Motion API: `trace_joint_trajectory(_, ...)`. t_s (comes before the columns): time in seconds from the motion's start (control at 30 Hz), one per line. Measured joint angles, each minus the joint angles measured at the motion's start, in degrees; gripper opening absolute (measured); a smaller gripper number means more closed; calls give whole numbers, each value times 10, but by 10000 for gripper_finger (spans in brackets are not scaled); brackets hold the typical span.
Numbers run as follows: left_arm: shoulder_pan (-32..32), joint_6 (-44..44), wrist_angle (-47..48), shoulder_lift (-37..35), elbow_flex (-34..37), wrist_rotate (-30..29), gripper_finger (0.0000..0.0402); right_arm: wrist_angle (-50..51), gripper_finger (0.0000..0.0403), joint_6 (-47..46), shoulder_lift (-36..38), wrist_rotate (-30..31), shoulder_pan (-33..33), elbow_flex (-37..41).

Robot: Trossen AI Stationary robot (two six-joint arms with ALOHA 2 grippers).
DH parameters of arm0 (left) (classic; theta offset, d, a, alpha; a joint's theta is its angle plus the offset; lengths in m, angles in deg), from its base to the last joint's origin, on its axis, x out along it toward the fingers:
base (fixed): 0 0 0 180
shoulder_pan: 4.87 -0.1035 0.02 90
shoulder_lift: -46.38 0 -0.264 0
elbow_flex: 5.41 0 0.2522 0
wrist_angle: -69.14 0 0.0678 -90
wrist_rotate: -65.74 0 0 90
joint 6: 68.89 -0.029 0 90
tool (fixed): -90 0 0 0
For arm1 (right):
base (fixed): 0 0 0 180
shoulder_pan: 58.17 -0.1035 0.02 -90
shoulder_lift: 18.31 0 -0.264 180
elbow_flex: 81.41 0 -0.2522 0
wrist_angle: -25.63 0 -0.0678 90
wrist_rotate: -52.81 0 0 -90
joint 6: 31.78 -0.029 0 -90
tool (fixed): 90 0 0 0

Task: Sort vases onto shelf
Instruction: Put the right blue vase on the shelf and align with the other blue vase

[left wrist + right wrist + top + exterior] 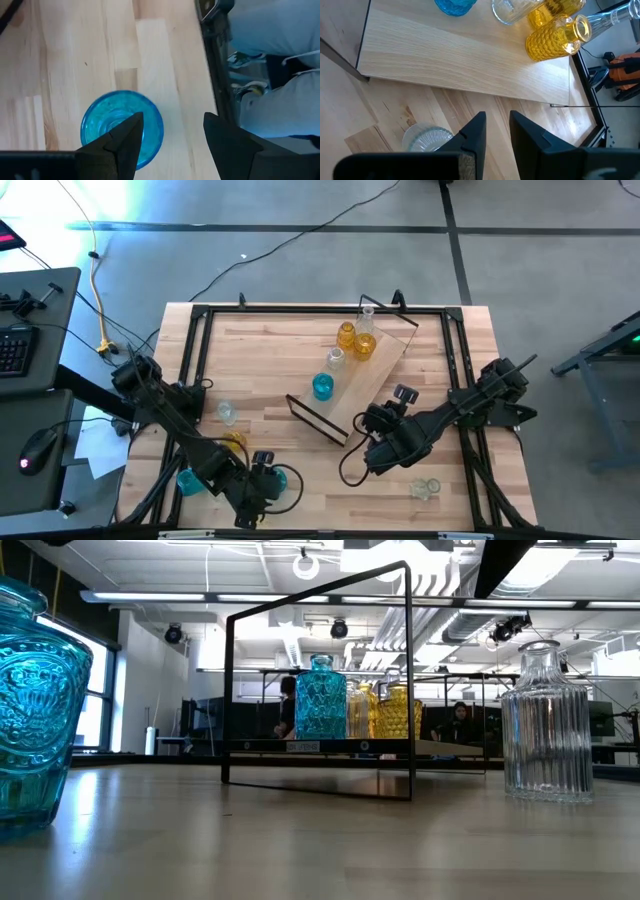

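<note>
Over table's near-left edge, left gripper (170, 131) gapes empty above teal-blue glass vase (122, 127); right gripper (496, 131) empty, fingers narrowly parted, beside light-wood shelf board (465, 60).

Your left claw (170, 132) hangs with its fingers (125, 137) spread wide above a teal-blue vase (107, 120), seen from the top, standing on the wooden surface (65, 60). One finger overlaps the vase's rim. Past the surface's black rail (217, 65), a person's legs (280, 100) show.
</note>
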Motion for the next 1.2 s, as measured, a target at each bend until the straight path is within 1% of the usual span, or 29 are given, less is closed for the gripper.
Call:
trace_joint_trajectory(0.2, 0, 0, 22, -9, 0, -6, 200, 0, 67, 0, 0, 0, 0, 0)
trace_joint_trajectory(0.6, -6, -4, 28, 11, 0, -15, 200, 0, 67, 0, 0, 0, 0, 0)
trace_joint_trajectory(0.8, -7, 2, 50, 12, 0, -15, 200, 0, 67, 0, 0, 0, 0, 0)
trace_joint_trajectory(1.0, -8, 5, 45, 26, -1, -19, 200, 0, 67, 0, 0, 0, 0, 0)
trace_joint_trajectory(1.2, -14, 0, 29, 46, -4, -9, 200, 0, 67, 1, 0, 0, 0, 0)
